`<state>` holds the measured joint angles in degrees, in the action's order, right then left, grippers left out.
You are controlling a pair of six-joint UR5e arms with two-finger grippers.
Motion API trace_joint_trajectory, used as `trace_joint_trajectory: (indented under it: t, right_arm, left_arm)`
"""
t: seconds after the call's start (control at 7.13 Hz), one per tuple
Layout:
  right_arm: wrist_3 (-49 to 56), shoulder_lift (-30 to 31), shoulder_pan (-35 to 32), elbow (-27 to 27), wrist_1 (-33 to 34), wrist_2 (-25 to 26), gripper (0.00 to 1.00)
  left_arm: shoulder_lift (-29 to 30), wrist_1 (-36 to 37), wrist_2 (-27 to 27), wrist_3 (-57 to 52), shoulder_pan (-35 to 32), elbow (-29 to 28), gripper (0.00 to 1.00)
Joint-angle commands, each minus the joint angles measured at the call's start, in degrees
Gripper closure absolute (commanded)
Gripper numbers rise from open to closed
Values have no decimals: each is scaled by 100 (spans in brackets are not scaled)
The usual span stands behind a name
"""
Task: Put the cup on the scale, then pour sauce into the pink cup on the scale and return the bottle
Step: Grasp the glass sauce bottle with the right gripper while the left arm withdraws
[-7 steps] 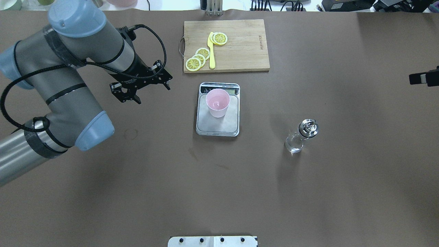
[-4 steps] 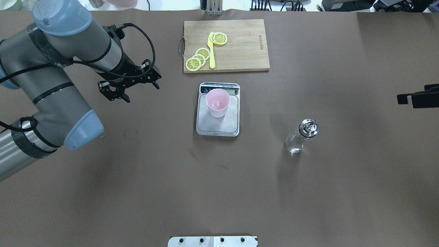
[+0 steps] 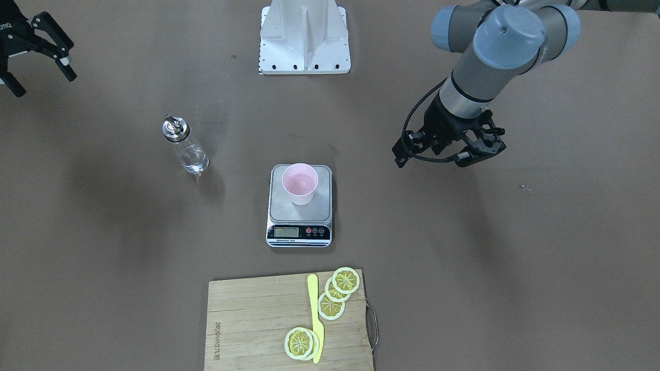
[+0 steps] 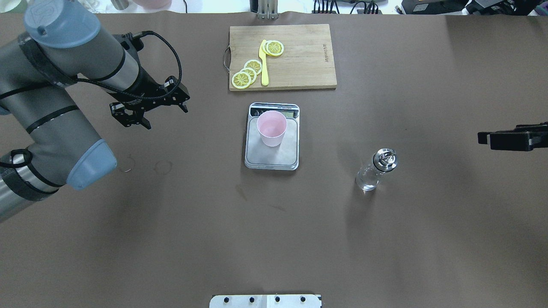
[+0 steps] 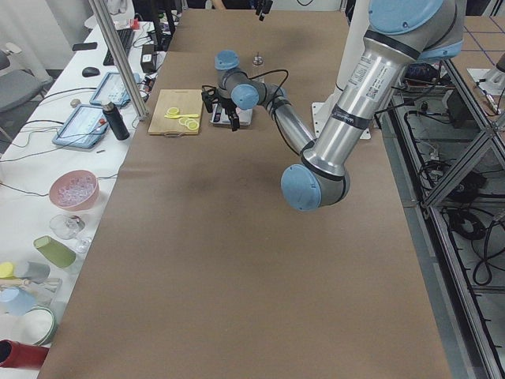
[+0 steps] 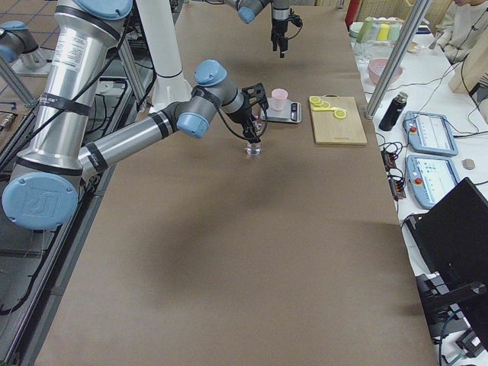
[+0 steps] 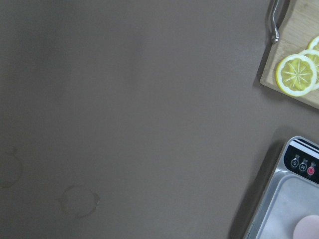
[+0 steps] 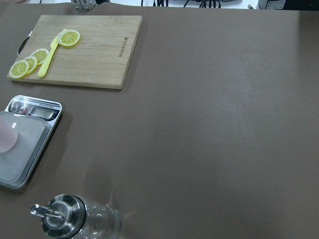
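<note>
Two grippers, both spread and empty. Your small clear glass bottle [image 4: 371, 172] stands upright on the brown table [image 4: 274, 239], between the silver-grey rectangular scale [image 4: 274, 157] (pale pink plastic cup [image 4: 271, 127] already on it) and the right gripper [image 3: 42, 77], your nearer one; left gripper [image 4: 150, 112] well apart.

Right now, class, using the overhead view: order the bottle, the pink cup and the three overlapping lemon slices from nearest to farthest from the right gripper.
1. bottle, on the table's right half, nearest the right gripper.
2. pink cup, on the scale at the centre.
3. three overlapping lemon slices, at the handle end of the cutting board, farthest.
</note>
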<state>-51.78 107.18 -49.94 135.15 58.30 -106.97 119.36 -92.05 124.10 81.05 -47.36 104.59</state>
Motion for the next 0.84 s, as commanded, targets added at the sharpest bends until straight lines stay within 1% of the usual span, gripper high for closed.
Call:
trace_joint_trajectory:
  t: [0.0, 0.14, 0.28, 0.42, 0.56, 0.7]
  right_arm:
    - [-980, 197, 1236, 325, -2, 1270, 0]
    - [-1000, 285, 1546, 371, -2, 1510, 0]
    - [-1139, 312, 2271, 363, 6, 2287, 0]
    - [-1176, 382, 2626, 354, 15, 2582, 0]
    - [-1176, 461, 2847, 328, 15, 2698, 1]
    - [-1176, 427, 3076, 240, -11, 2934, 2]
  left_arm:
    - [-36, 3, 0, -27, -10, 62, 2]
    - [-45, 3, -9, -27, -10, 62, 2]
    - [-45, 3, -9, -36, -10, 62, 2]
    - [-54, 3, -9, -36, -10, 53, 2]
    - [-80, 3, -26, -132, -19, 36, 2]
    - [-158, 3, -35, -203, -19, 53, 2]
